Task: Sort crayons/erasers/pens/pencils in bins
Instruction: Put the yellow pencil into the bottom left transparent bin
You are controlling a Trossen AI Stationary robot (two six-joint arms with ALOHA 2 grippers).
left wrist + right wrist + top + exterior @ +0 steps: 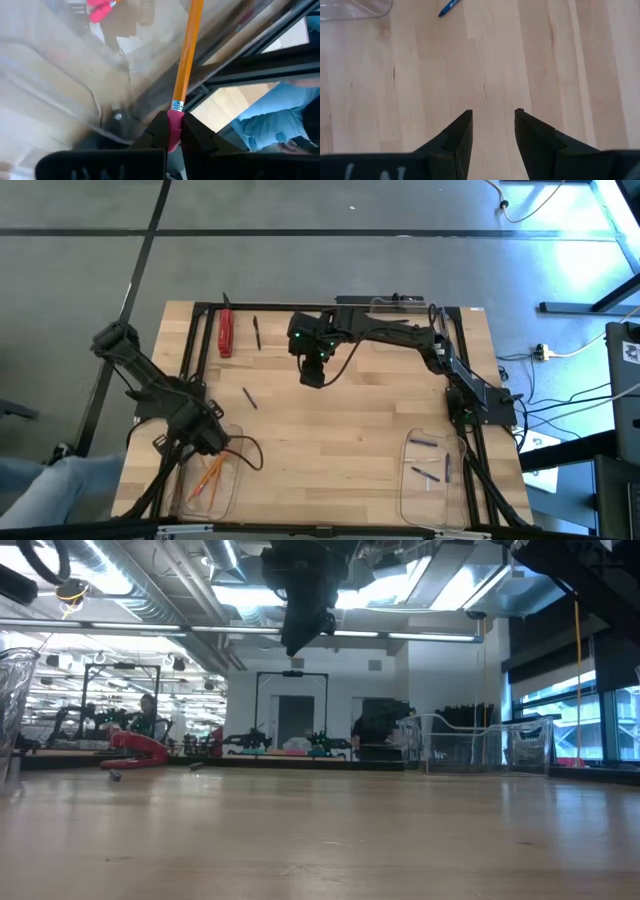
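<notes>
My left gripper (pixel 210 442) is at the near left, over the far rim of a clear bin (pixel 228 490), and is shut on an orange-yellow pencil (pixel 187 65). Orange pencils (pixel 205 478) show inside this bin. My right gripper (pixel 313 372) hangs open and empty above the table's far middle; it also shows in the low view (pixel 303 638). One blue pen and one black pen (pixel 257 332) (pixel 249 397) lie on the bare table. Blue pens (pixel 428 474) lie in the near-right bin (pixel 408 498). A third clear bin (pixel 400 305) stands at the far edge. My left gripper pinches the pencil's pink eraser end (pixel 173 131) between its two fingers. The pencil's shaft runs straight out from the fingers, along them, over the clear bin's wall (pixel 75 75). Whether its far tip rests on anything lies outside the frame.
A red stapler-like tool (pixel 226 332) lies at the far left. A blue stick (pixel 449 7) lies on the wood ahead of my right gripper, beside a clear bin corner (pixel 350 10). A black cable (pixel 248 450) loops near the left bin. A dark frame borders the table.
</notes>
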